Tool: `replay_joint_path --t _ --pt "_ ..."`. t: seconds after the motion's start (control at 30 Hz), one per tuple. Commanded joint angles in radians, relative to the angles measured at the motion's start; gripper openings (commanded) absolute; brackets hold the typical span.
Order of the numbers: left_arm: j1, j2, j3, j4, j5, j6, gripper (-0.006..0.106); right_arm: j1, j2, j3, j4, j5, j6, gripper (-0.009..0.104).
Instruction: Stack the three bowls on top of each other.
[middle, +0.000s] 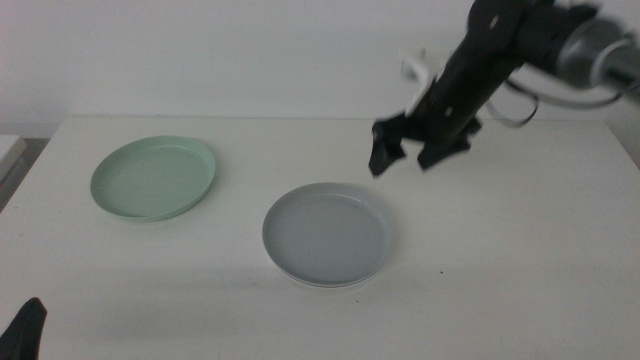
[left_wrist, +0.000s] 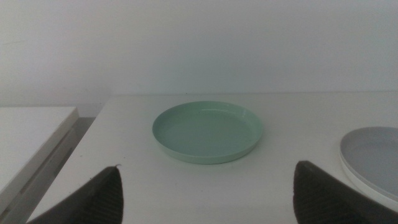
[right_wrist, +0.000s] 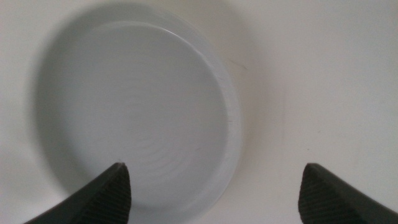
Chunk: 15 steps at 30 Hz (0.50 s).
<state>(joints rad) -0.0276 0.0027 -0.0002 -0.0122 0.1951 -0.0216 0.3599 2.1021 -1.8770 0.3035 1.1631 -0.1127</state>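
The mint green bowl (middle: 152, 178) (left_wrist: 207, 131) lies alone at the table's left. In the middle lies the grey bowl (middle: 325, 232) (left_wrist: 376, 149) (right_wrist: 124, 106), nested on the white bowl (middle: 322, 284) (left_wrist: 364, 182), of which only a pale rim shows underneath. My right gripper (middle: 405, 155) (right_wrist: 214, 167) hangs open and empty above the table, just behind and to the right of the grey bowl. My left gripper (middle: 25, 328) (left_wrist: 208, 168) waits at the near left corner, open with nothing between its jaws, facing the green bowl.
The white table (middle: 520, 260) ends on the left, where a lower white surface (left_wrist: 31, 137) stands beside it. A pale wall (middle: 250, 50) rises behind the table. The right arm (middle: 500, 60) reaches in from the upper right.
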Motion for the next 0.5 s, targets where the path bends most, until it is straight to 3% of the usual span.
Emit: replay_joint_path --t 0.0,0.27,0.47 --pt "-0.004 -0.003 0.0 -0.002 -0.013 -0.005 0.094 -0.002 -0.1 -0.032 -0.001 0.054 -0.066 0.093" --pt "-0.004 -0.003 0.0 -0.002 -0.013 -0.005 0.094 -0.002 -0.442 0.015 0.013 0.058 -0.137 0.093" --pt "-0.004 -0.003 0.0 -0.002 -0.013 -0.005 0.094 -0.002 -0.746 0.3 0.024 -0.016 -0.147 0.093"
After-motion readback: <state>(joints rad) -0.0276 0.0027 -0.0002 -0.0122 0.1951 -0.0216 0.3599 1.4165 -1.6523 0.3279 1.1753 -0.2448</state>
